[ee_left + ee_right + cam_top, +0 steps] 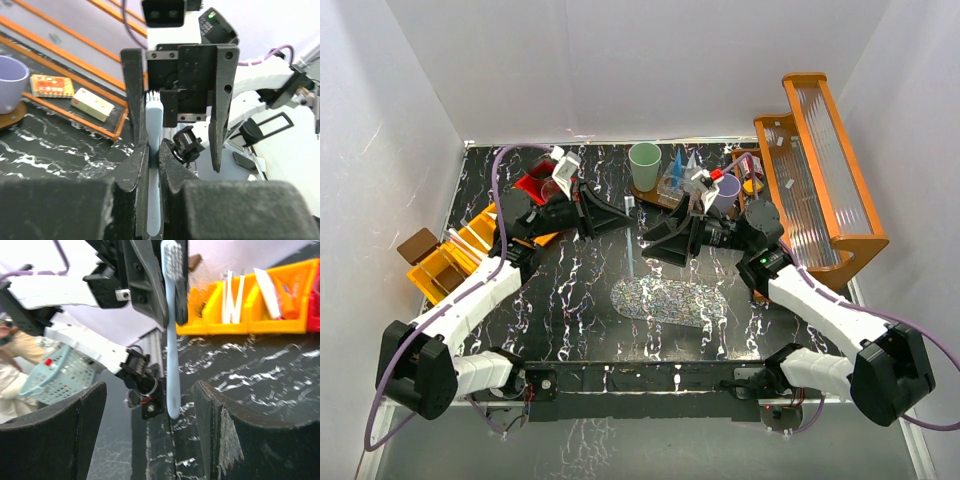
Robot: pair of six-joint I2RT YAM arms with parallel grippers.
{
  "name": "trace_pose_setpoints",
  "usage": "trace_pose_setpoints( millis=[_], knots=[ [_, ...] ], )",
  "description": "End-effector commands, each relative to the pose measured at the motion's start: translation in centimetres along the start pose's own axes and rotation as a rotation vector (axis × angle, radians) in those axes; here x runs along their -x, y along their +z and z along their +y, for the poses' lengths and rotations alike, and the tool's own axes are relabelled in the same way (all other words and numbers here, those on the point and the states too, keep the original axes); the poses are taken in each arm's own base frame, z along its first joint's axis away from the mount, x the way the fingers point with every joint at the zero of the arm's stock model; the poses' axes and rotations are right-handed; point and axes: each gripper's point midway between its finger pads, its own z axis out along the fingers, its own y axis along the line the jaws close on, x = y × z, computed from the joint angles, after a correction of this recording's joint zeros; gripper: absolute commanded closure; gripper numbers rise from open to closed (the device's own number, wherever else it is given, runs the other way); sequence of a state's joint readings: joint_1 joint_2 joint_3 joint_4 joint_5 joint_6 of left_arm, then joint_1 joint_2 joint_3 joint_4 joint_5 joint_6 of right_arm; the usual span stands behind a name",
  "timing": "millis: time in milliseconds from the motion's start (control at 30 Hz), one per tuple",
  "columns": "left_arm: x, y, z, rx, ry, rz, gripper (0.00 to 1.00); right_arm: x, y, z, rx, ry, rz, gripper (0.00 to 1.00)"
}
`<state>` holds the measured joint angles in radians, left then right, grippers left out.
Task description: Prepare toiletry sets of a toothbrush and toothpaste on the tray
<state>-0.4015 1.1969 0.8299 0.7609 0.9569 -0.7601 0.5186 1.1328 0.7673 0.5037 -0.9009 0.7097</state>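
Note:
My left gripper (623,216) is shut on a slim pale blue toothbrush (631,250) and holds it upright above the table's middle. In the left wrist view the handle (153,150) is pinched between the jaws (154,145), bristles up. My right gripper (652,243) is open and faces it; in the right wrist view the toothbrush (172,340) hangs between its spread fingers (150,405), touching neither. A green cup (644,160), a lilac cup (725,193) and blue tubes (676,165) stand on the brown tray (655,196) at the back.
Orange bins (460,250) at the left hold white toothbrushes (232,290) and an orange tube (285,295). A red container (535,185) sits behind them. A glittery oval mat (670,300) lies at the front centre. An orange wooden rack (820,170) stands at the right.

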Motion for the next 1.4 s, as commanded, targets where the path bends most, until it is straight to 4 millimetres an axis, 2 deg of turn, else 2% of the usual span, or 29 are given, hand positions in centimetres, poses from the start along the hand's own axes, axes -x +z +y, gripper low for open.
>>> trace_pose_setpoints(
  millis=[0, 167, 267, 300, 400, 433, 467, 533, 567, 633, 700, 767, 900, 1100, 1233, 1367],
  knots=[
    [0.8, 1.0, -3.1, -0.088, 0.060, -0.044, 1.00, 0.8, 0.6, 4.0, 0.172, -0.018, -0.061, 0.34],
    [1.0, 1.8, -4.5, -0.143, 0.037, -0.064, 1.00, -0.2, 1.6, 3.0, 0.140, 0.023, -0.057, 0.47],
    [0.6, 2.4, -4.9, -0.162, 0.026, -0.045, 1.00, -0.5, 2.1, 3.1, 0.151, 0.026, -0.049, 0.57],
    [0.5, 2.5, -5.0, -0.166, 0.025, -0.040, 1.00, -0.5, 2.2, 3.1, 0.153, 0.030, -0.046, 0.63],
    [0.5, 2.6, -5.3, -0.167, 0.027, -0.031, 1.00, -0.6, 2.3, 2.9, 0.144, 0.029, -0.049, 0.93],
    [0.5, 2.6, -5.3, -0.159, 0.030, -0.026, 1.00, -0.5, 2.2, 2.7, 0.130, 0.031, -0.058, 1.00],
    [0.5, 2.5, -5.1, -0.139, 0.030, -0.019, 0.96, -0.3, 2.1, 2.6, 0.112, 0.037, -0.071, 1.00],
    [0.5, 2.2, -4.2, -0.061, 0.039, -0.026, 0.60, 0.4, 1.8, 1.7, 0.041, 0.014, -0.131, 1.00],
    [0.6, 1.7, -4.2, -0.022, 0.051, -0.045, 0.47, 0.8, 1.5, 1.4, 0.006, 0.013, -0.162, 1.00],
    [0.4, 0.8, -3.7, 0.045, 0.058, -0.079, 0.34, 1.7, 0.8, 0.7, -0.077, 0.029, -0.226, 1.00],
    [-0.1, 0.0, -3.3, 0.087, 0.062, -0.105, 0.30, 2.7, 0.1, -0.2, -0.158, 0.052, -0.281, 1.00],
    [-1.2, -0.3, -3.3, 0.083, 0.047, -0.098, 0.30, 3.6, -0.5, -0.4, -0.204, 0.064, -0.327, 1.00],
    [-3.8, 0.7, -4.3, 0.015, -0.005, -0.038, 0.32, 4.7, -0.8, 0.1, -0.214, 0.062, -0.363, 1.00],
    [-5.8, 2.4, -4.6, -0.040, -0.047, 0.045, 0.41, 5.5, -0.4, 1.1, -0.176, 0.032, -0.348, 1.00],
    [-6.8, 3.1, -4.5, -0.063, -0.070, 0.090, 0.58, 5.3, -0.1, 1.7, -0.138, 0.029, -0.330, 1.00],
    [-6.9, 3.0, -4.1, -0.035, -0.047, 0.092, 0.87, 5.5, -0.4, 2.0, -0.142, 0.026, -0.332, 1.00]
  ],
)
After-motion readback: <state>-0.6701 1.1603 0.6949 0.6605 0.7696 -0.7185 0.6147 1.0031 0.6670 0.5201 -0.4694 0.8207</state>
